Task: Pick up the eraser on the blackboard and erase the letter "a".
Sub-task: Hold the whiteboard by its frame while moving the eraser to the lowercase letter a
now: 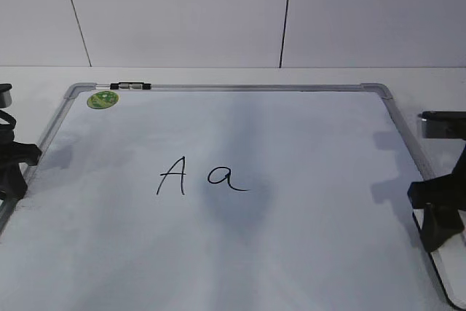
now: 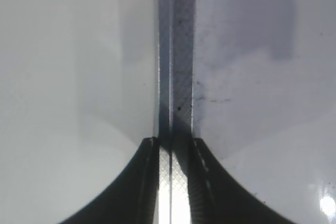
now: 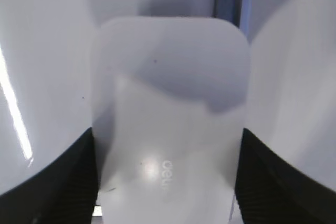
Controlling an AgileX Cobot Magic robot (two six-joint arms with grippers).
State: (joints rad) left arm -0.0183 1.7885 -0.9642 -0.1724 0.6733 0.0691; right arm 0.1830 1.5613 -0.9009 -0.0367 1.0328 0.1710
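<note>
The eraser point(image 3: 170, 119) sits between the right gripper point(image 3: 168, 182)'s jaws; it has closed on the eraser and lifted it; left gripper point(image 2: 174, 153) pressed nearly together.

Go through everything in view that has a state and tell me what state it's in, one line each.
Eraser: held up off the board, between the right pincer's fingers.
Letter "a": fully written, not erased.
Capital "A": intact.
Whiteboard: flat on the table, smudged grey around the letters.
Right pincer: closed on the eraser, holding it.
Left pincer: nearly closed over the board's frame, holding it.
Green sticker: stuck at the top-left corner.
</note>
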